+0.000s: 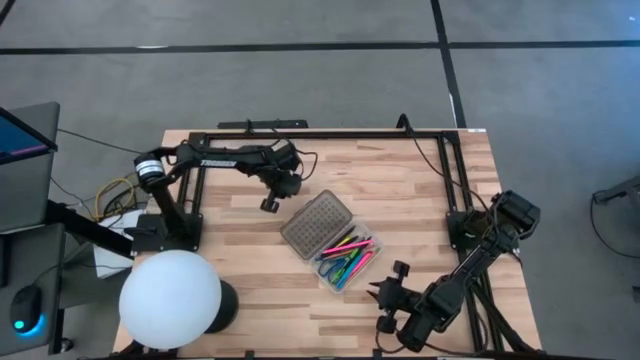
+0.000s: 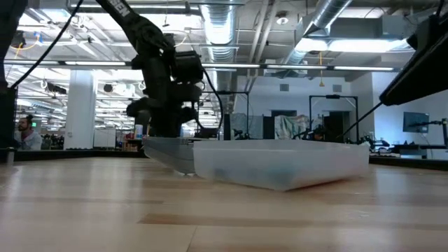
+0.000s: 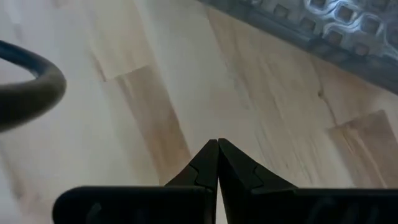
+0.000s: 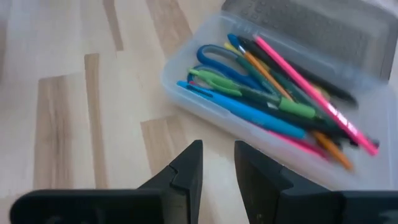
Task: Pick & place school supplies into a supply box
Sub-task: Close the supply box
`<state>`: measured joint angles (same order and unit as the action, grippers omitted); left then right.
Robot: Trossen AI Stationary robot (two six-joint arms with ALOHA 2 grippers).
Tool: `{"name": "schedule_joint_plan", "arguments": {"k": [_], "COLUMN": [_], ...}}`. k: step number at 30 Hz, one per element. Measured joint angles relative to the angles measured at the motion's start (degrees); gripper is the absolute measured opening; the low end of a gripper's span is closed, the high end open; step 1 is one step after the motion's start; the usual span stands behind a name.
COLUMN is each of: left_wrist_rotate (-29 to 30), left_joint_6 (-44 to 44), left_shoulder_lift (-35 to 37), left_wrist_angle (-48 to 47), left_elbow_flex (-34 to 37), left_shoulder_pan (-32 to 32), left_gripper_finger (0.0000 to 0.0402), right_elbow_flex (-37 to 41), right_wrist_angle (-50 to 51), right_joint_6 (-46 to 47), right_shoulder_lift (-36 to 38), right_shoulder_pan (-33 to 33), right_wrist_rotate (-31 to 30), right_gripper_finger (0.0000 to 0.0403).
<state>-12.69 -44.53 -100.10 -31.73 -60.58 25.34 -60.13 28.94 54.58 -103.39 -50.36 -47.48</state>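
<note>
The supply box [image 1: 330,240] lies open in the middle of the table, with its grey grid-textured lid [image 1: 318,222] folded back flat toward the far left. Its clear tray [image 4: 186,93] holds the school supplies [image 4: 273,93]: pink, blue, green and orange pens lying lengthwise, and blue-handled scissors [image 4: 214,56]. My left gripper [image 1: 270,205] is shut and hovers low over bare wood just left of the lid [image 3: 323,25]. My right gripper [image 1: 380,298] stands near the table's near edge, right of the tray; it is slightly open [image 4: 219,149] and points at the tray.
A large white sphere [image 1: 170,298] on a dark base sits at the near left corner. A black frame [image 1: 320,135] runs along the far edge and down both sides. A dark cable [image 3: 31,81] loops close to my left gripper. Bare wood shows around the box.
</note>
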Motion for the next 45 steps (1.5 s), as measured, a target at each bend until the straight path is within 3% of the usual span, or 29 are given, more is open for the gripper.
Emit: {"name": "schedule_joint_plan", "arguments": {"k": [4, 9, 26, 32, 39, 45], "left_wrist_rotate": [-1.01, -6.53, -7.22, -9.99, -12.31, -16.68], "left_joint_6": [0.00, -0.28, 3.17, 4.05, 5.19, 1.76], "left_shoulder_lift": [-2.23, -2.42, -8.59, -9.07, -9.23, -9.55], "left_wrist_angle": [1.21, 3.09, 5.93, 6.51, 7.34, 8.07], "left_elbow_flex": [0.00, 0.00, 1.16, 1.25, 1.45, 1.60], "left_shoulder_pan": [0.04, 0.28, 0.44, 0.52, 0.38, 0.37], "left_gripper_finger": [0.0000, 0.0000, 0.0004, 0.0039, 0.0114, 0.0156], "right_elbow_flex": [3.72, 9.97, 14.90, 14.90, 14.90, 14.90], "right_wrist_angle": [-2.04, -8.13, -14.87, -14.92, -14.87, -14.89], "right_joint_6": [8.00, 17.17, 13.97, 13.97, 13.95, 13.97], "right_shoulder_lift": [0.00, 0.00, 0.00, 0.00, 0.00, 0.00], "right_shoulder_pan": [-1.22, -2.86, -0.22, 0.25, 0.25, 0.77], "right_wrist_rotate": [0.01, 0.18, -0.42, -0.16, 0.26, 0.42], "right_gripper_finger": [0.0085, 0.0085, 0.0085, 0.0085, 0.0085, 0.0085]}}
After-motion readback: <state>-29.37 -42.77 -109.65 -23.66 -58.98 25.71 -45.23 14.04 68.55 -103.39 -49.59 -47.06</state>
